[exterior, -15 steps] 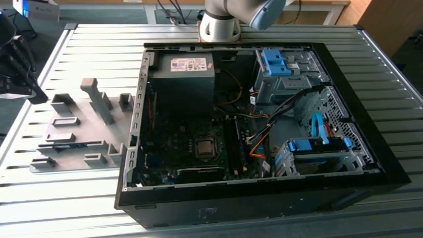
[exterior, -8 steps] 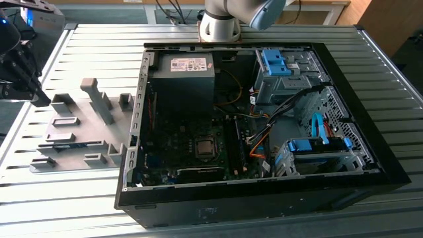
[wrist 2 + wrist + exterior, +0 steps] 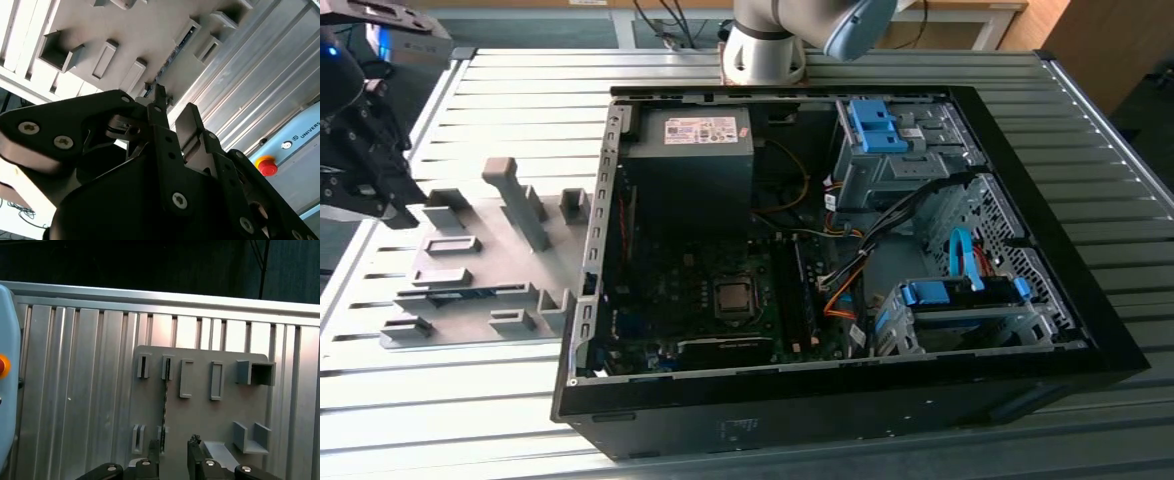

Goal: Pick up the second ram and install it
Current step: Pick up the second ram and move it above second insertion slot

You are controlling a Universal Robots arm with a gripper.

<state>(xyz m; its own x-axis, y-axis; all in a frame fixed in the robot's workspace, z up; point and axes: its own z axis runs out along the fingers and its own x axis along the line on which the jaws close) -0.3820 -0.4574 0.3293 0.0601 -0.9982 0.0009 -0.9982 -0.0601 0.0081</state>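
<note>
The second ram (image 3: pixel 164 405) is seen edge-on as a thin dark line. It is stood upright on its long edge on the grey fixture plate (image 3: pixel 200 415) and is caught near each end by 1 of 2 slotted holders (image 3: pixel 167 368). It lies straight ahead of the jaws and runs lengthwise away from them. Its near end sits just beyond the fingertips, closer to 1 finger than to the other, and no contact is seen. The gripper (image 3: pixel 172 456) is poised with its jaws apart and nothing between them.

The stick is judged to be light and stiff, but thin and fragile. Chips are carried on its flat faces and contacts probably on its lower edge, so a hold is best taken across the 2 flat faces, near the middle of the upper edge. Modest force and no twisting are called for. As it is seated in slots, a straight lift out is advised.

To either side of the jaws' line, the plate's other pockets (image 3: pixel 216 380) are seen with nothing in them. The plate is carried on a ribbed metal table (image 3: pixel 480 400). Well apart from the jaws, an open computer case (image 3: pixel 854 420) holds a power supply (image 3: pixel 687 150), a motherboard (image 3: pixel 680 290) with long black slots (image 3: pixel 790 290), blue-trimmed drive cages (image 3: pixel 894 150) and loose cables (image 3: pixel 847 290). Whether a stick is already seated in any slot cannot be told.
</note>
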